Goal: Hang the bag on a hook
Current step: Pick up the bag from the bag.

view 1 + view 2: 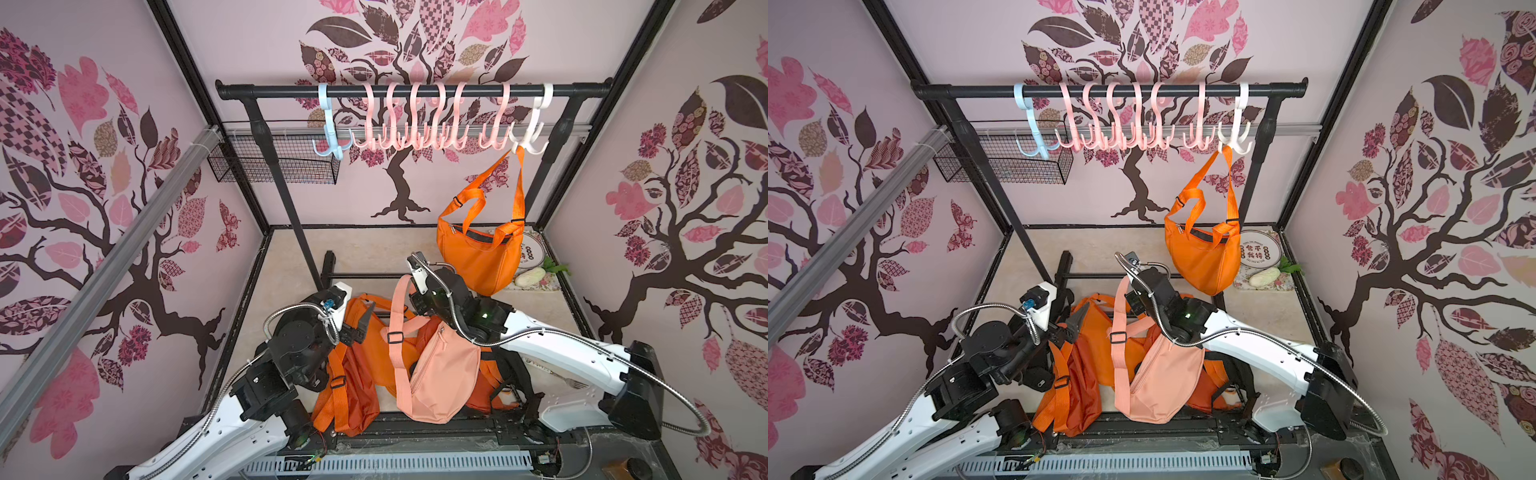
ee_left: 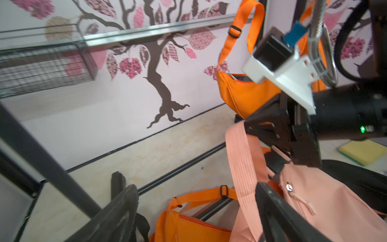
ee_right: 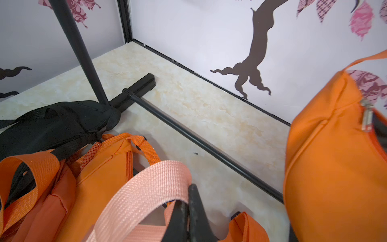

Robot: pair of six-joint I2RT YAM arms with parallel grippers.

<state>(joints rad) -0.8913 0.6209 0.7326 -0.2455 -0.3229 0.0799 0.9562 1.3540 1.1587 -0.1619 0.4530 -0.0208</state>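
The bag (image 1: 444, 374), salmon pink, lies near the front on a heap of orange bags (image 1: 357, 361). My right gripper (image 3: 188, 201) is shut on its pink strap (image 3: 146, 184) and holds the loop up off the heap (image 1: 401, 307). My left gripper (image 1: 360, 324) stands open just left of that strap. Between its fingers (image 2: 117, 213) I see an orange bag (image 2: 188, 228), with the pink strap (image 2: 243, 167) close beside one finger. Several pink hooks (image 1: 415, 124), a blue hook (image 1: 328, 129) and a white hook (image 1: 530, 137) hang on the black rail (image 1: 282, 90).
An orange bag (image 1: 478, 249) hangs from the white hook, close behind the right wrist. A black bag (image 3: 52, 121) lies by the rack's slanted post (image 1: 282, 187). A wire basket (image 1: 274, 162) hangs at back left. A plate (image 1: 534, 245) and a vegetable (image 1: 530, 276) sit at back right.
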